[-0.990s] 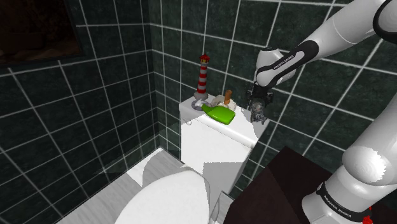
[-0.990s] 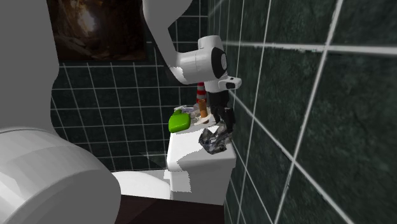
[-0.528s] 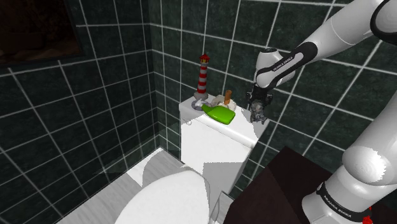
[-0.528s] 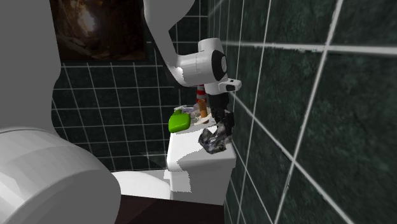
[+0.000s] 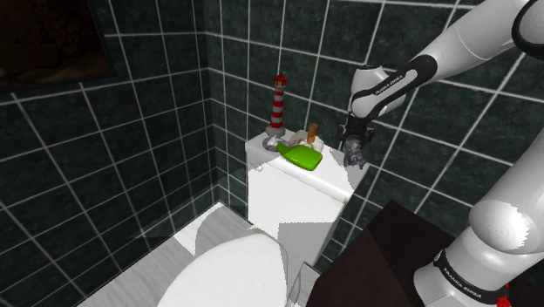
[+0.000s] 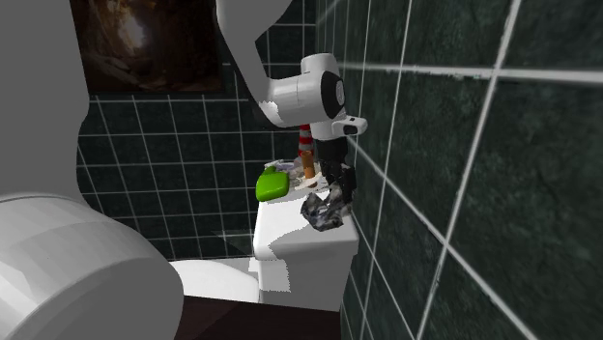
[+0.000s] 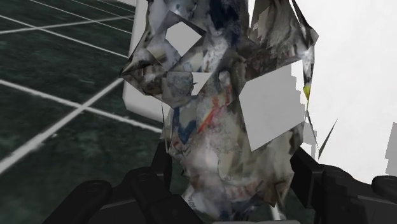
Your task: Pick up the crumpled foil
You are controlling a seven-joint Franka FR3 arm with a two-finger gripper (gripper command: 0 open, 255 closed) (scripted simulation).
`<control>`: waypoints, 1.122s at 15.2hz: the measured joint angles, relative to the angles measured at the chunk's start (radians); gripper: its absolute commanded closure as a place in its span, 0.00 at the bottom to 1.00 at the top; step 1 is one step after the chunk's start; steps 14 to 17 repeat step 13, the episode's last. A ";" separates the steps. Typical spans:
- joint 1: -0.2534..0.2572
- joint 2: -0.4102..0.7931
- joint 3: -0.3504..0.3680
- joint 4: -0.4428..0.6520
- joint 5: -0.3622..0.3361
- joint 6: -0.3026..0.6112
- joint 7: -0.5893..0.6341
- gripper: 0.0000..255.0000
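Over at the shoulder view's right end of the toilet tank lid (image 5: 296, 181) is where the crumpled foil (image 5: 355, 160) sits, well apart from the green thing (image 5: 302, 157) and the striped lighthouse figure (image 5: 278, 105) bunched at the far left end. That gap is probably why the arm comes straight down on it: nothing to bump on either side.

The gripper (image 7: 232, 168) is closed partway, with both black fingers (image 7: 312, 181) pressed against the wad's sides, so it's clasping the foil rather than just straddling it. They grab high on the lump, with the bulk below them, which makes sense for something this spiky and uneven.

From the second exterior view the foil (image 6: 325, 212) hangs right at the lid's near end under the hand. I honestly can't tell if it's off the surface yet or just resting there. My guess is that the grab is done and the lift is what's left. Foil crushes easily, so a slip seems possible.
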State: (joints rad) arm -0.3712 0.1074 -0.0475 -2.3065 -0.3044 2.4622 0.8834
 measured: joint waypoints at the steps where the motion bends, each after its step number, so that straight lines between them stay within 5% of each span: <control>1: 0.001 -0.005 0.001 0.005 0.004 -0.012 -0.004 1.00; 17: 0.003 -0.112 0.008 0.051 0.040 -0.158 -0.048 1.00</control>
